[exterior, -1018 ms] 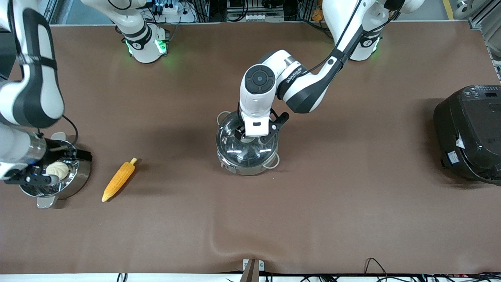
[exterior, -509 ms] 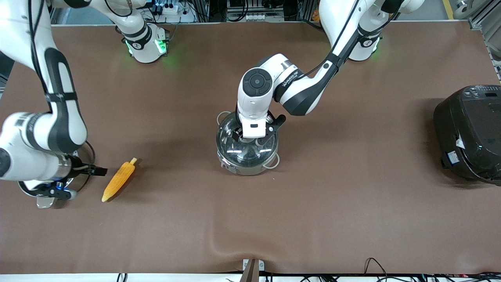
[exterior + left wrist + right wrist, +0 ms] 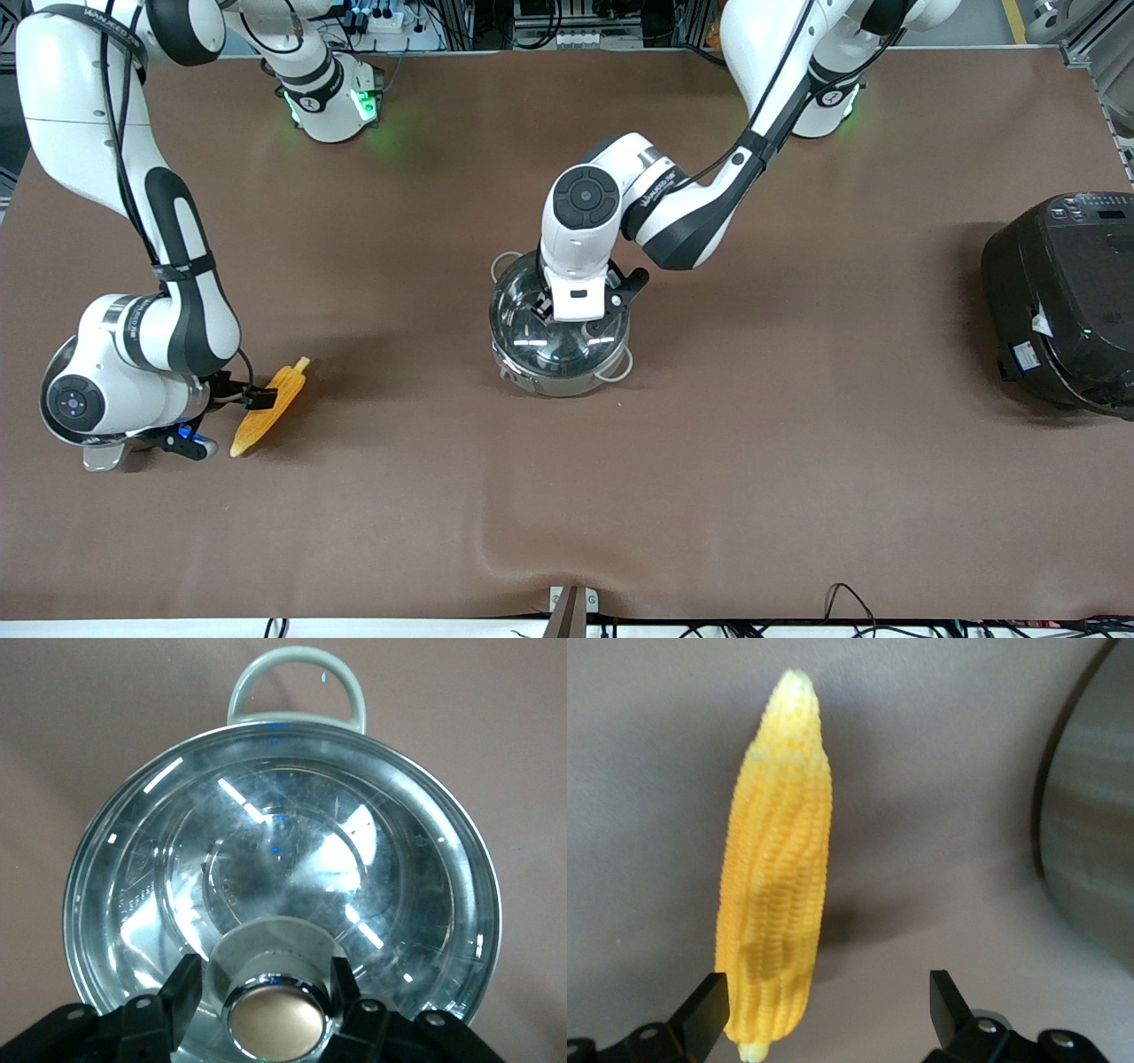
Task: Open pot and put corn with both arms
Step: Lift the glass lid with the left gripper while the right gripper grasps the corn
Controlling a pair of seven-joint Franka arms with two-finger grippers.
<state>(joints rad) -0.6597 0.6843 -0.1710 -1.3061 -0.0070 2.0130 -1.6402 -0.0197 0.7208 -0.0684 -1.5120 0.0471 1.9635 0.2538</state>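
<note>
"WANJIARE"-like lettering, barely legible, on left arm and right arm

corn: yellow-orange, rowed kernels, pale stub | pot: shiny steel, clear lid, tan knob | cooker: black | table: brown

a black cooker sits on the brown table well away from the left arm's end.

Bright, even overhead light, soft shadows beside the corn, streaky glare on the glass lid
</note>
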